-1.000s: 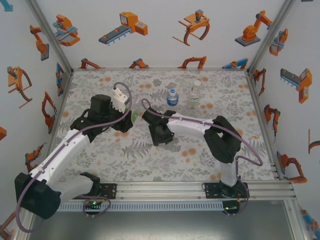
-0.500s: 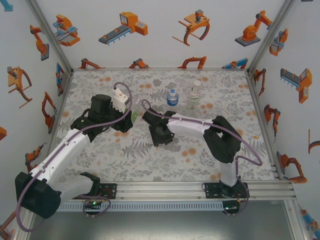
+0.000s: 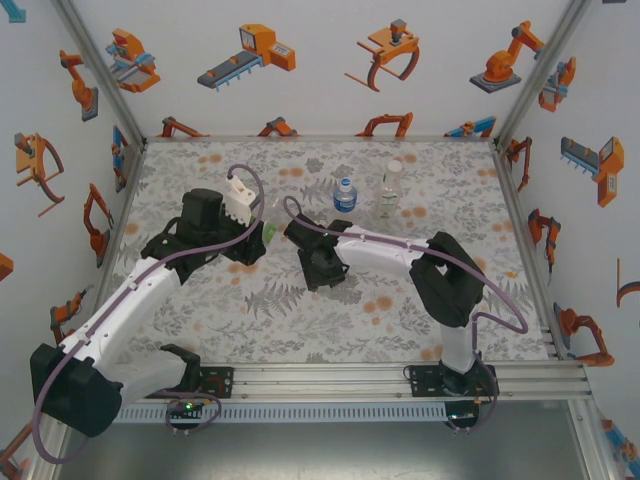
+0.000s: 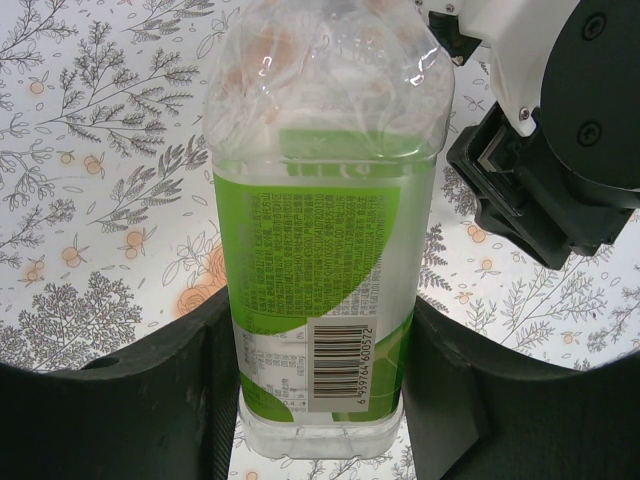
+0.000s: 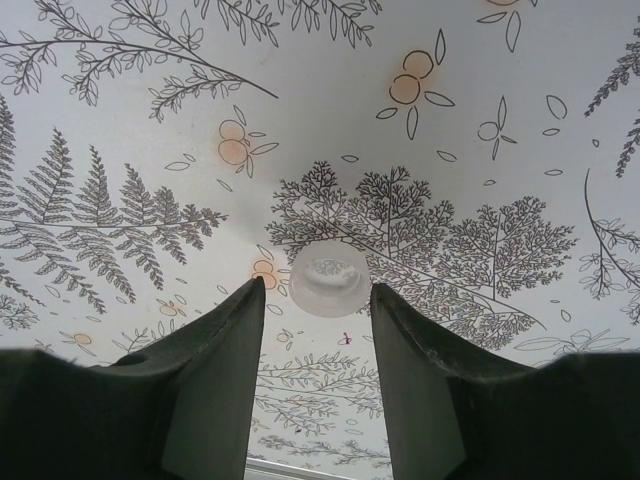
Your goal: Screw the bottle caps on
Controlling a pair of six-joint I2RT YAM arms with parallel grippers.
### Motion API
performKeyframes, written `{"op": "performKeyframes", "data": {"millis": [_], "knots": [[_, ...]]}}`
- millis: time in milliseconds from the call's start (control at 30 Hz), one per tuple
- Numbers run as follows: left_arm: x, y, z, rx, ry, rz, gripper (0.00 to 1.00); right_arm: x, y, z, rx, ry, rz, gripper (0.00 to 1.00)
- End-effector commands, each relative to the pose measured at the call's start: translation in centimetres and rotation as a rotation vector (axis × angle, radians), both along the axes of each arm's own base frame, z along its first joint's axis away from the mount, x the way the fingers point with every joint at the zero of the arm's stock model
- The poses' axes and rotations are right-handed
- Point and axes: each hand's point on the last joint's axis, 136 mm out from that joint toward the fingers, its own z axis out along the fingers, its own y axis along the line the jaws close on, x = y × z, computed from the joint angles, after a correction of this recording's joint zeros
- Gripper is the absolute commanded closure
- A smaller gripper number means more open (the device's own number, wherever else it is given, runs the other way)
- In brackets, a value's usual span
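My left gripper [image 4: 320,400] is shut on the green-labelled bottle [image 4: 325,250], gripping its lower body with the neck pointing away. From above, this bottle [image 3: 270,232] sits at the left gripper [image 3: 260,238] in the middle of the table. A small white bottle cap [image 5: 330,279] lies on the floral cloth just beyond the tips of my right gripper [image 5: 317,300], which is open and holds nothing. The right gripper [image 3: 320,268] points down close to the right of the green bottle. The blue-labelled bottle [image 3: 345,194] and the taller white-labelled bottle [image 3: 390,195] stand upright behind.
The right arm's black wrist [image 4: 560,150] is close to the held bottle's upper right. White walls with orange robot pictures [image 3: 250,55] enclose the table on three sides. A metal rail [image 3: 400,372] runs along the near edge.
The right arm's elbow has shifted very slightly. The left arm and the green bottle have stayed put.
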Motion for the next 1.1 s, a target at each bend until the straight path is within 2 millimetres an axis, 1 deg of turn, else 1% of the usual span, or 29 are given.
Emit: {"op": "performKeyframes", "data": {"millis": [0,200,633,933,1000,1067], "knots": [[0.3,-0.2,1.3,-0.019,-0.015,-0.008,0.86,-0.4,0.0,0.3,0.012,0.003,-0.008,0.55],[0.3,-0.2,1.3,-0.018,-0.015,-0.007,0.86,-0.7,-0.1,-0.7,0.005,0.024,-0.013,0.55],[0.3,-0.2,1.2,-0.015,-0.010,-0.006,0.86,-0.8,-0.1,-1.3,0.004,0.030,-0.013,0.56],[0.4,-0.2,1.1,-0.016,-0.009,-0.006,0.86,-1.2,-0.2,-2.6,0.006,0.051,-0.026,0.56],[0.4,-0.2,1.0,-0.014,-0.007,-0.007,0.86,-1.1,-0.2,-2.3,0.008,0.048,-0.026,0.57],[0.4,-0.3,1.0,-0.015,-0.006,-0.008,0.86,-0.9,-0.2,-1.6,0.010,0.035,-0.025,0.57]]}}
